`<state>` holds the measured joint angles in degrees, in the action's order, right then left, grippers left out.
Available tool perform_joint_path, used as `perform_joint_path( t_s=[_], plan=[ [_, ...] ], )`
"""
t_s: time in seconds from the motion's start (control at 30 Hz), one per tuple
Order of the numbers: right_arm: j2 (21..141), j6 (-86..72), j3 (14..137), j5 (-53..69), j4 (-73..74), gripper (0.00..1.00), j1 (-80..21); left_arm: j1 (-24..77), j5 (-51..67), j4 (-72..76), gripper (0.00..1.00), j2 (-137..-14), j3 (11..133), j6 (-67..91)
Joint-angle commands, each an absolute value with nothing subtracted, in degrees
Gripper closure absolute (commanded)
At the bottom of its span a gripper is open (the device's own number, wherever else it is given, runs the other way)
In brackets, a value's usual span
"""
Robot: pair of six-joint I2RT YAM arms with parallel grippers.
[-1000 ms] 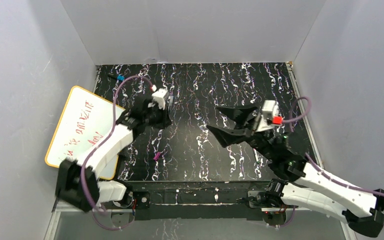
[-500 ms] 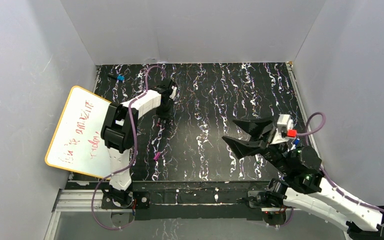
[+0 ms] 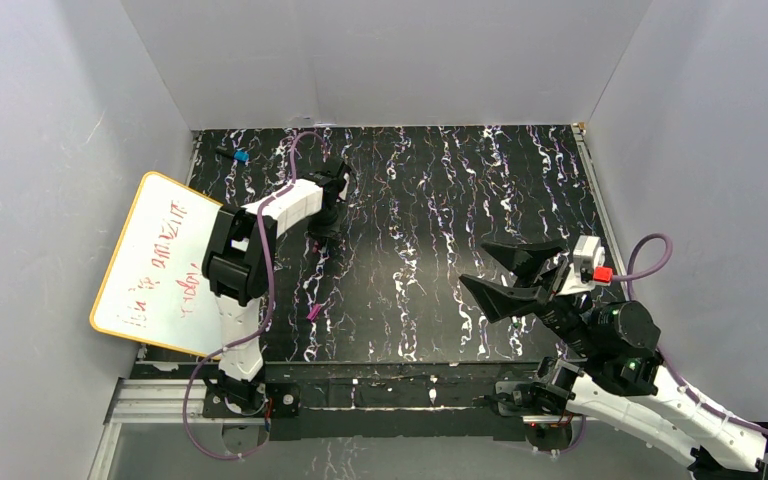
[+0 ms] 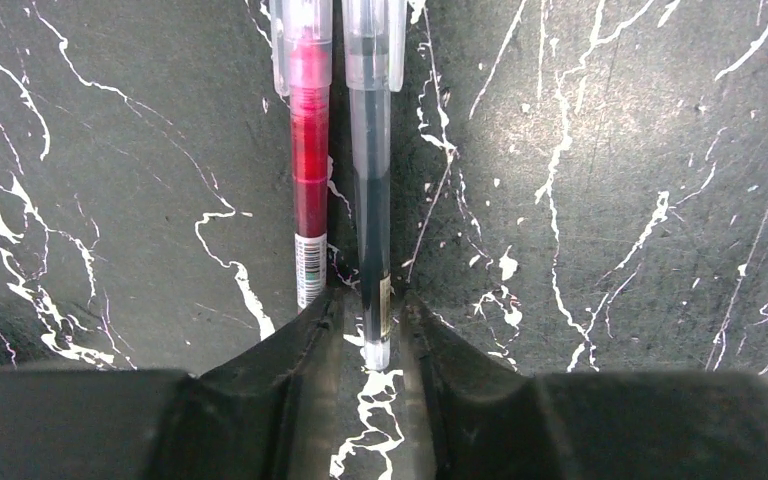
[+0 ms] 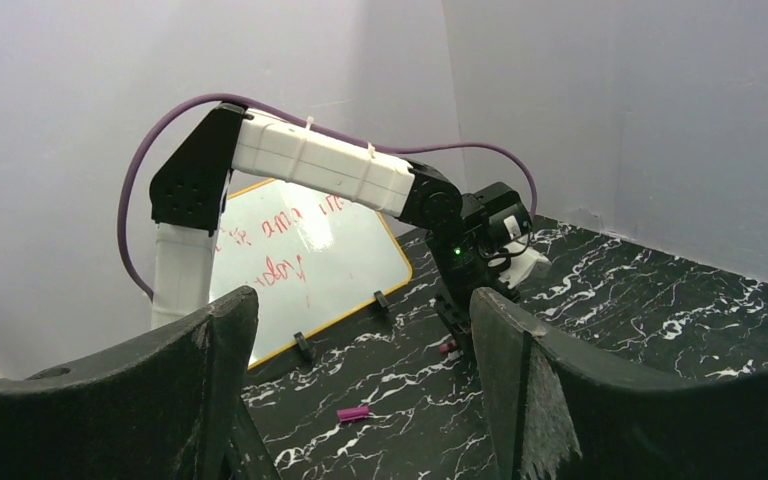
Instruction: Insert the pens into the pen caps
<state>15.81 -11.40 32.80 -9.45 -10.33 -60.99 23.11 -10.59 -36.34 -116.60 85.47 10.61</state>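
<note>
Two pens, plain from left wrist

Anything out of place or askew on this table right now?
The whiteboard sits askew, propped up at the table's left edge. The magenta cap lies alone, well apart from the red pen and dark pen.

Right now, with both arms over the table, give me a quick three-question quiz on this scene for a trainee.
1. True or false: the right gripper holds a pen.
2. The pen end lying between the left gripper's fingers belongs to: A a blue pen, B the dark pen, C a yellow pen.
3. What colour is the loose cap on the table?
Key: 1 false; 2 B; 3 magenta.
</note>
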Motion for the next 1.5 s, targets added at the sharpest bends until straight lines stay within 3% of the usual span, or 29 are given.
perform_joint_path(
  t_s=[0.0,0.1,0.27,0.43,0.63,0.73,0.8,0.87,1.07,1.47],
  plan=[
    [15.1,-10.6,32.5,-10.6,-10.7,0.15,-61.0,23.8,-12.0,-37.7,0.72,-115.7,84.9,10.3],
    [15.2,-10.7,32.3,-10.6,-10.7,0.15,-61.1,24.0,-12.0,-37.1,0.63,-115.3,84.2,9.9],
    [15.8,-10.7,32.4,-11.2,-10.3,0.14,-61.0,24.2,-12.1,-35.5,0.62,-111.5,83.2,10.2],
    [21.2,-12.3,36.9,-22.3,-0.1,0.11,-61.1,24.9,-4.3,-33.0,0.49,-101.8,84.6,10.4],
    [48.5,-12.7,47.8,-25.9,19.8,0.11,-60.7,26.0,5.0,-31.0,0.28,-87.0,81.3,9.1],
    [61.3,-12.9,51.5,-16.1,22.5,0.10,-52.6,26.1,5.0,-30.1,0.18,-79.4,76.8,7.8],
    [65.3,-15.0,51.0,1.6,20.1,0.10,-39.0,26.0,3.4,-30.2,0.16,-75.0,73.7,7.3],
    [69.0,-17.0,50.9,9.1,19.5,0.11,-27.1,25.9,3.3,-29.5,0.14,-71.0,69.2,7.6],
    [74.4,-17.5,51.4,-8.8,25.4,0.14,-21.0,25.9,5.5,-24.8,0.14,-65.7,59.4,9.3],
    [72.8,-22.9,49.4,-19.3,33.4,0.37,-19.8,25.5,7.9,-23.7,0.14,-66.5,59.4,6.3]
  ],
)
